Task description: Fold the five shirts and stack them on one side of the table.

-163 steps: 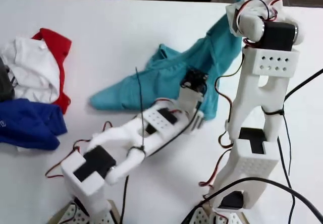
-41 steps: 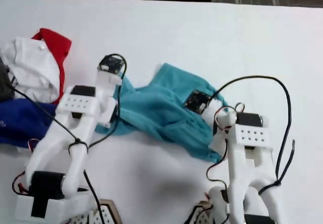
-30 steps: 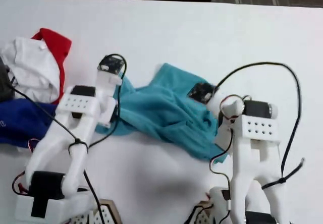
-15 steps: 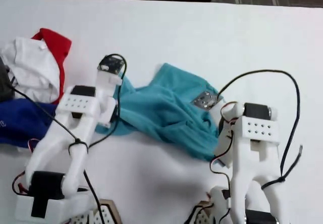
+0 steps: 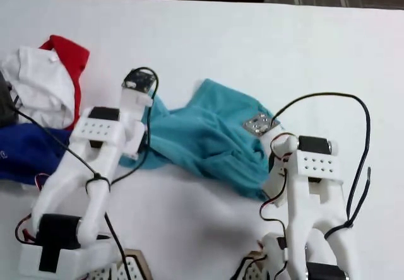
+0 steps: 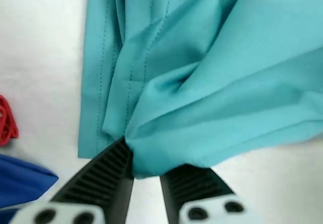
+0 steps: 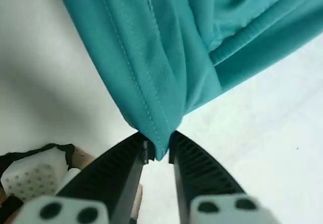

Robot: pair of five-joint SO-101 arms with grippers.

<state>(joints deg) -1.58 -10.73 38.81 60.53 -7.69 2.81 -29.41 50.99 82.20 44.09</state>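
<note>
A white table [image 5: 252,34] carries a teal shirt [image 5: 202,138] and a shirt heap [image 5: 38,94].

We see two white plastic arms. The left arm [image 5: 95,160] and the right arm [image 5: 312,192] each carry black servo blocks [image 5: 60,229], a panel of small round holes, and black and red cables [image 5: 95,179]. The left gripper [image 6: 144,166] and the right gripper [image 7: 159,146] have black ribbed fingers [image 6: 106,173] on white bases with dark screw holes.
</note>
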